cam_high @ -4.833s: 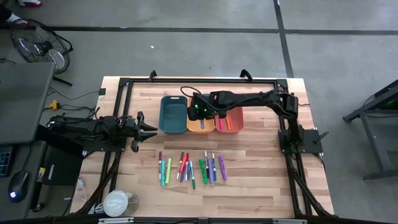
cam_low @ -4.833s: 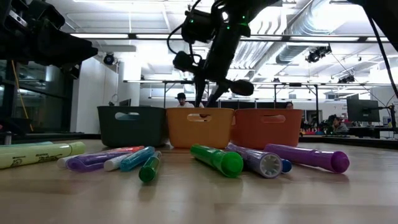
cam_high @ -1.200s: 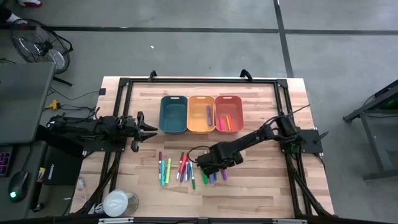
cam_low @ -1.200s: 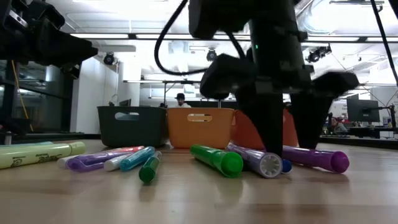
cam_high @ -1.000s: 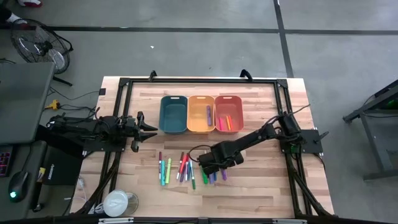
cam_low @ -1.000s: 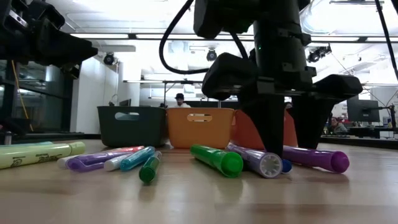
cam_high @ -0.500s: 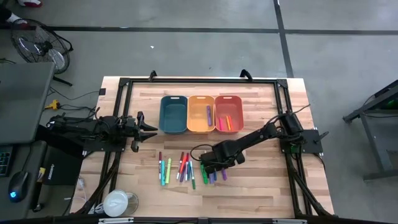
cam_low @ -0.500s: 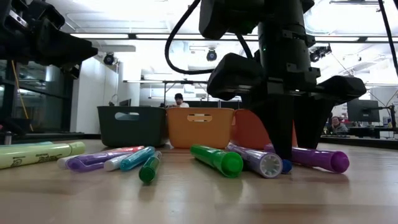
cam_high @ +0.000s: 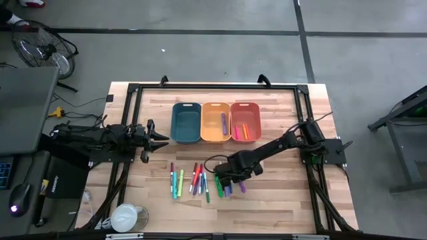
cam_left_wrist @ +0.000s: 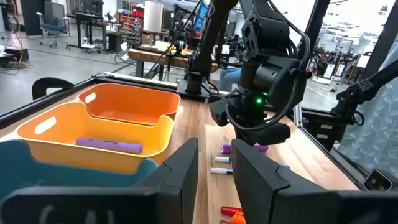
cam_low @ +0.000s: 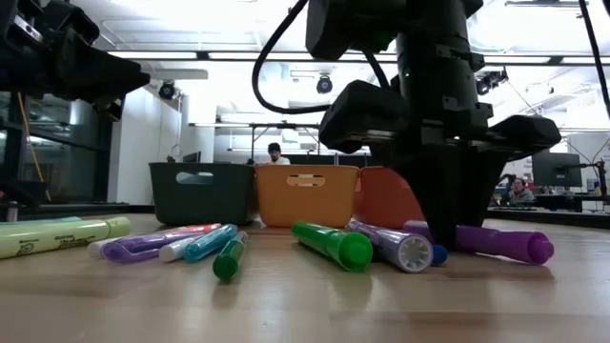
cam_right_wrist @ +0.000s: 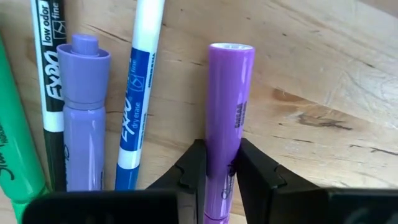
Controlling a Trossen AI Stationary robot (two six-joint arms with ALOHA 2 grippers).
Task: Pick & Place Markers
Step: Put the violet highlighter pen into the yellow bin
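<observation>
While right hand [cam_right_wrist: 216, 177] clamps purple marker [cam_right_wrist: 227, 118], bare table [cam_right_wrist: 336, 93] alongside; left hand [cam_high: 160, 140] half-parted, empty.

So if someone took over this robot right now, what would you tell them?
Right gripper: down on the table, fingers closing on a purple marker, not yet lifted.
Left gripper: waiting at the table's left edge, holding nothing.
Done: one purple marker lies in the yellow-orange bin, a few markers in the orange bin.
Left: the row of markers on the table; the teal bin looks empty.

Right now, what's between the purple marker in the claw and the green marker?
In the right wrist view, between the purple marker and green marker: blue marker, lavender marker, black marker.
</observation>
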